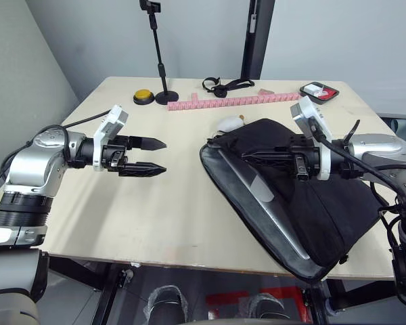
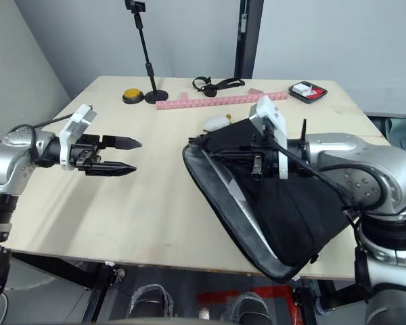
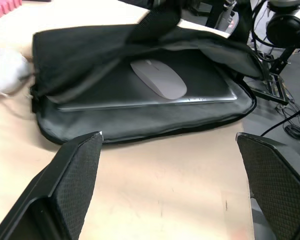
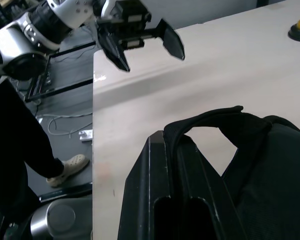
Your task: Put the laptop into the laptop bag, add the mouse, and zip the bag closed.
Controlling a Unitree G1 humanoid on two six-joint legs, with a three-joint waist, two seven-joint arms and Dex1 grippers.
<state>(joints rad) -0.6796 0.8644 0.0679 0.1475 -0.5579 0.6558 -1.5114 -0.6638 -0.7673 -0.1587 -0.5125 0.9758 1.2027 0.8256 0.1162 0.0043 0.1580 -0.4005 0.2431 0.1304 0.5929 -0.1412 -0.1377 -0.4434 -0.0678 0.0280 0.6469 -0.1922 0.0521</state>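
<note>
The black laptop bag (image 1: 325, 210) lies on the right half of the table with its open side facing left. My right gripper (image 1: 256, 157) is shut on the bag's upper flap beside a strap handle (image 4: 215, 120) and holds it lifted. Inside, the silver laptop (image 3: 140, 95) lies flat, and the white mouse (image 3: 157, 77) rests on its lid. My left gripper (image 1: 154, 156) hovers open and empty over the bare tabletop, a short way left of the bag's mouth, pointing at it.
A lumpy white soft thing (image 1: 231, 123) sits just behind the bag. Along the table's back stand a yellow button (image 1: 143, 96), a black stand (image 1: 164, 68), a pink strip (image 1: 230, 101), a black strap (image 1: 223, 84) and a red-and-white box (image 1: 319, 91). A person's shoe (image 4: 65, 167) stands beside the table.
</note>
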